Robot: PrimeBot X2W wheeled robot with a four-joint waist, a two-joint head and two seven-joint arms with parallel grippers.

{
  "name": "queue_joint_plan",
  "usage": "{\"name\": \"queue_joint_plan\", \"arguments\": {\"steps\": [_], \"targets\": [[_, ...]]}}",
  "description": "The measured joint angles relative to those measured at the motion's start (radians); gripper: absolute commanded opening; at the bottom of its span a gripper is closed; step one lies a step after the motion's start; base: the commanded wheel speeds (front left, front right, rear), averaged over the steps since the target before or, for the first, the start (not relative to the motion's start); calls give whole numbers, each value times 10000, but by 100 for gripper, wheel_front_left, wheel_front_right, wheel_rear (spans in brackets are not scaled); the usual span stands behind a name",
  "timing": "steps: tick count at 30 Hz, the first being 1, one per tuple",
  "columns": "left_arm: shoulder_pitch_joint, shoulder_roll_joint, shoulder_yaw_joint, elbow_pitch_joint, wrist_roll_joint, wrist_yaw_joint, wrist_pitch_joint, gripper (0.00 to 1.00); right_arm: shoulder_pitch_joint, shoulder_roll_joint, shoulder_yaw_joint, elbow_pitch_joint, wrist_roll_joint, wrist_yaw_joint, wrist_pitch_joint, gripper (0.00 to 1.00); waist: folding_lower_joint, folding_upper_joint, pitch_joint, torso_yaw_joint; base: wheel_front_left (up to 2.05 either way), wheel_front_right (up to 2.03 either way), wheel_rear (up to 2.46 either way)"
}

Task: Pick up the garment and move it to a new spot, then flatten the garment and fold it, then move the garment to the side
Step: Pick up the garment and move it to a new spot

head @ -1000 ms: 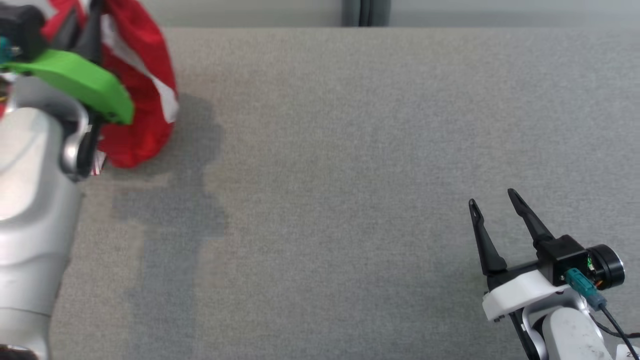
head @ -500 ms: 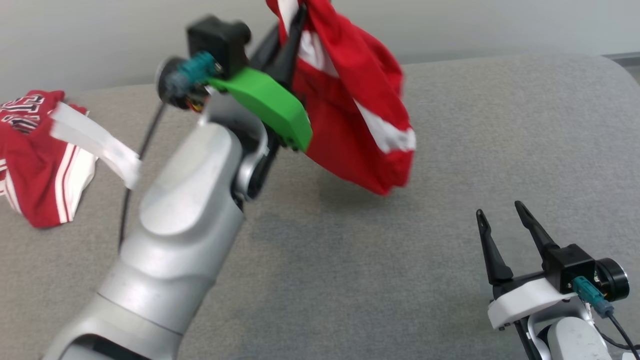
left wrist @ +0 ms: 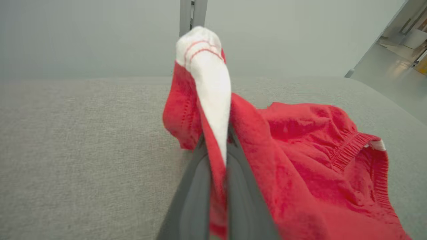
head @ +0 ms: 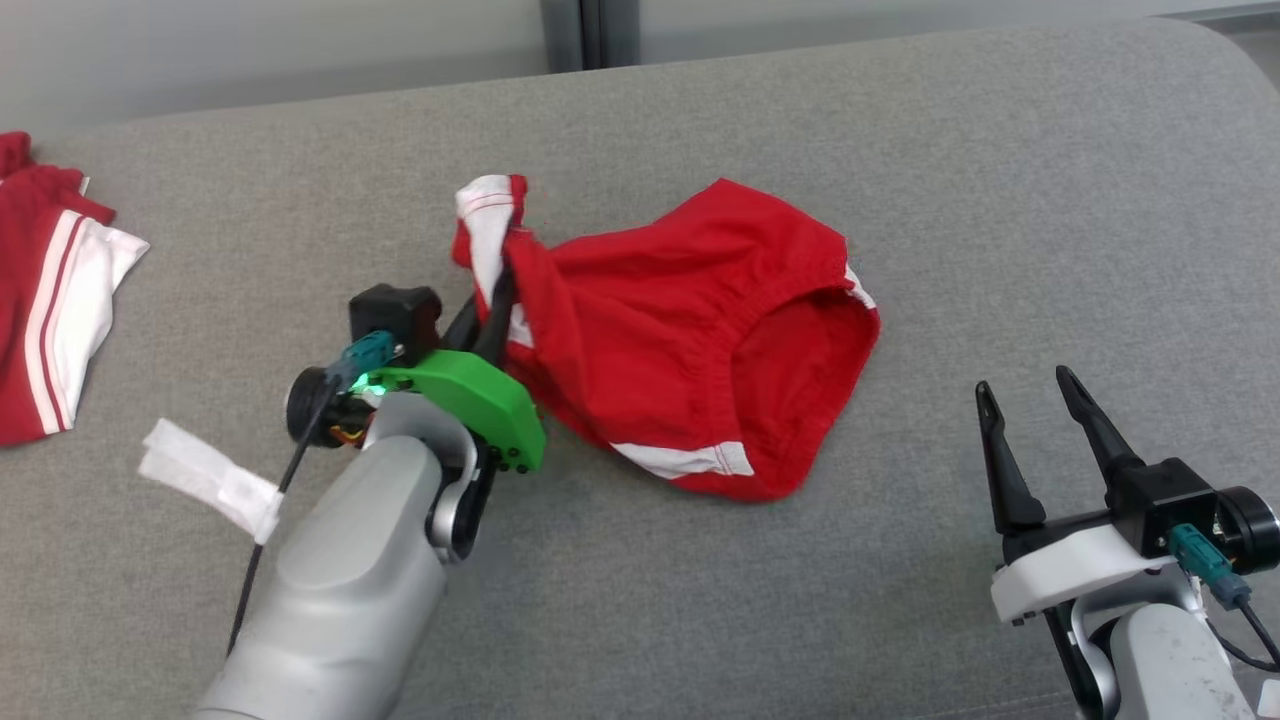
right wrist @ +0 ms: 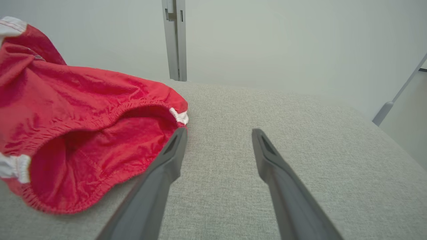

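Left pincer (head: pixel 494 303) pinches red garment (head: pixel 680 350); right pincer (head: pixel 1025 384) spread apart.

Red shorts (head: pixel 690 330) w/ white stripes, crumpled on grey fabric tabletop (head: pixel 950 130), elastic opening facing right; white-trimmed corner pinched up in left pincer (head: pixel 497 300).

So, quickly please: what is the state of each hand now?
Left hand: closed, holding the red garment.
Right hand: open, holding nothing.
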Motion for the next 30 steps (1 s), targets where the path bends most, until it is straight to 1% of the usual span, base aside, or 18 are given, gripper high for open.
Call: {"name": "queue_joint_plan", "arguments": {"steps": [4,6,7,8,9,17,22,27,30], "targets": [[200,228,520,311,-13,42,-98,0,-90,0,-33,-12,-69,0,0,100,0,0,234,82,0,0,0],[343,253,895,192,6,40,-127,0,-141,0,-31,-12,-79,0,0,100,0,0,305,150,0,0,0],[404,280,1041,90,63,33,-127,25,-160,2,-21,-12,-86,0,-2,100,0,0,328,174,0,0,0],[510,314,1254,-65,134,15,-128,64,-174,0,-12,-10,-88,0,0,100,0,0,352,204,0,0,0],[639,337,1463,-192,192,12,-134,100,-177,2,2,-10,-90,0,0,100,0,0,367,232,0,0,0],[1780,362,2656,-872,897,-291,-159,100,-169,2,140,21,-173,0,-2,100,0,0,157,319,0,0,0],[2633,506,3231,-1327,1496,-539,-159,100,-1,2,217,27,-182,0,-2,100,0,0,-167,333,0,0,0],[3573,535,3860,-2447,2278,-704,-163,100,281,2,251,23,-209,0,0,100,0,0,-577,360,0,0,0],[4198,449,4119,-3231,2782,-794,-165,100,464,0,257,12,-217,0,0,100,0,0,-855,390,0,0,0]]}}
